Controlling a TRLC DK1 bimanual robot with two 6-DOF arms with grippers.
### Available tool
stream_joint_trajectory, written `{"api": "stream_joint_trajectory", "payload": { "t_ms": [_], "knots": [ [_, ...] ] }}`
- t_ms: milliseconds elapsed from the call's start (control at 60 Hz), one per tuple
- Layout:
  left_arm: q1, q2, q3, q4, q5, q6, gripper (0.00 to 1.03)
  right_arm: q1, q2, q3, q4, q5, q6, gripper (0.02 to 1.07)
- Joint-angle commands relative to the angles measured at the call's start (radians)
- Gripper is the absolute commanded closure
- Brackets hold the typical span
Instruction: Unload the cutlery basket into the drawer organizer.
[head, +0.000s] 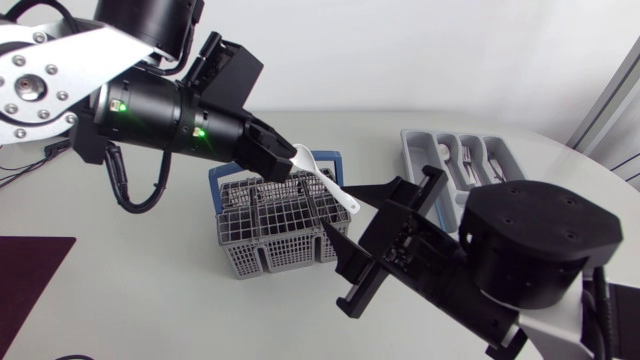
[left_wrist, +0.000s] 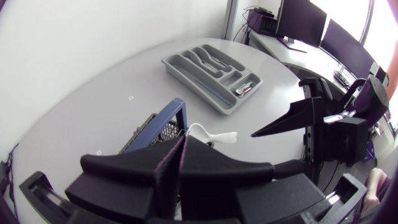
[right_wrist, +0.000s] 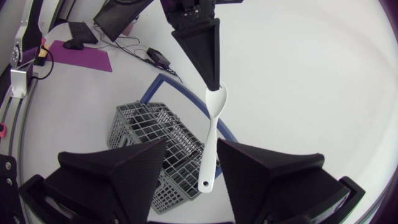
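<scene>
The left claw (head: 287, 160) was closed tight on the bowl end of a white spoon (head: 326, 182), holding it in the air just above the cutlery basket (head: 275, 228). The spoon's handle slanted away from that claw toward the right claw (head: 352, 245). The right claw stood wide open. In the right wrist view its two wedge fingers (right_wrist: 115, 174) flanked the lower handle with a gap showing on each side.

Beneath both claws lay the table (head: 130, 290), a pale, matt surface with a rounded edge. The basket was grey wire with a blue handle, and it sat on the table directly under the left claw and just ahead of the right one. The drawer organizer (head: 462, 160) was a grey tray of long compartments. It rested flat on the table beyond the right claw, well apart from the basket and near the table's far curved edge. Some metal cutlery lay in its compartments, though the single pieces were too small to tell apart.
</scene>
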Motion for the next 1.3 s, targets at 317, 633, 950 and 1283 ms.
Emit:
{"api": "stream_joint_trajectory", "payload": {
  "t_ms": [317, 633, 950, 1283],
  "knots": [
    [-0.047, 0.028, 0.063, -0.057, 0.015, -0.046, 0.83, -0.067, 0.080, 0.066, 0.020, -0.016, -0.033, 0.54],
    [-0.053, 0.034, 0.066, -0.061, 0.015, -0.049, 0.83, -0.073, 0.141, 0.120, 0.026, -0.020, -0.033, 0.66],
    [-0.053, 0.044, 0.067, -0.061, 0.015, -0.049, 0.83, -0.087, 0.164, 0.137, 0.034, -0.020, -0.041, 0.93],
    [-0.061, 0.048, 0.080, -0.058, 0.016, -0.049, 0.83, -0.094, 0.178, 0.127, 0.033, -0.022, -0.039, 1.01]
  ]
}}
